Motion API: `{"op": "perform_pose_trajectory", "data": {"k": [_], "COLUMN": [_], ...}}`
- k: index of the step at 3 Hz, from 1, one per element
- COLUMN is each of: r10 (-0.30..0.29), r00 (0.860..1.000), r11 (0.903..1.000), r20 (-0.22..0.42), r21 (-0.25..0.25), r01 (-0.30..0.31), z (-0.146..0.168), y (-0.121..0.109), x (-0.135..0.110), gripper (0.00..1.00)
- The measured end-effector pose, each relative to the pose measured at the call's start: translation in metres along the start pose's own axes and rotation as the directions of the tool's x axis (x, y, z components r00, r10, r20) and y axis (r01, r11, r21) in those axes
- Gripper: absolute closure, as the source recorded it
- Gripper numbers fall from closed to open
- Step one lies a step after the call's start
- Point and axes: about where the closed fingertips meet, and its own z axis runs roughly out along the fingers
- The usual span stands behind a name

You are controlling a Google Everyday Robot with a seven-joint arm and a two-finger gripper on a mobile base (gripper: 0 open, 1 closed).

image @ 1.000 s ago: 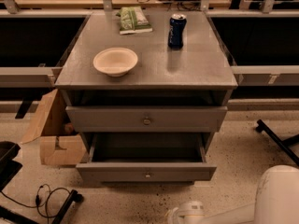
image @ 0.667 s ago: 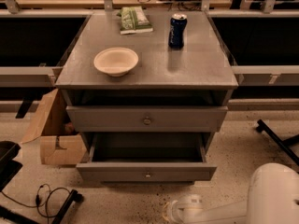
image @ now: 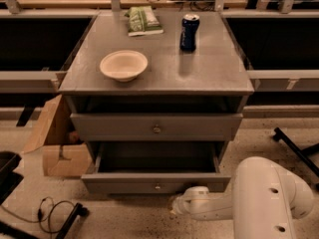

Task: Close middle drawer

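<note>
Guessing the wide grey wooden middle drawer [image: 124, 184], pulled out, slides easily: push flat on its front edge. White gripper [image: 178, 206] sits just below that edge, right of centre; open or closed, can't tell.

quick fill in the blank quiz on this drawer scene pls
1. On the grey cabinet top stand a round cream bowl, a green packet and a ____ drink can.
2. The wide grey wooden middle drawer with a small round metal knob stands ____, not shut.
3. The robot's pincer hangs low before that drawer's front, just above the speckled ____.
4. Beside the cabinet sits a brown ____ box.
Missing words: blue; open; floor; cardboard.
</note>
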Motion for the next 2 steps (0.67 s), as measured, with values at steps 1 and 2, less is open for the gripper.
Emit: {"op": "perform_pose_trajectory", "data": {"k": [1,2], "r10": [-0.001,-0.011], "r00": [1.000,1.000], "r11": [1.0000,0.9999], "r20": [0.001,0.007], "r21": [0.000,0.005], "r01": [0.001,0.010], "z": [-0.0001,0.0012], "y": [0.0015,-0.0045], "x": [0.0001,-0.0022], "gripper": [1.00,1.00]}}
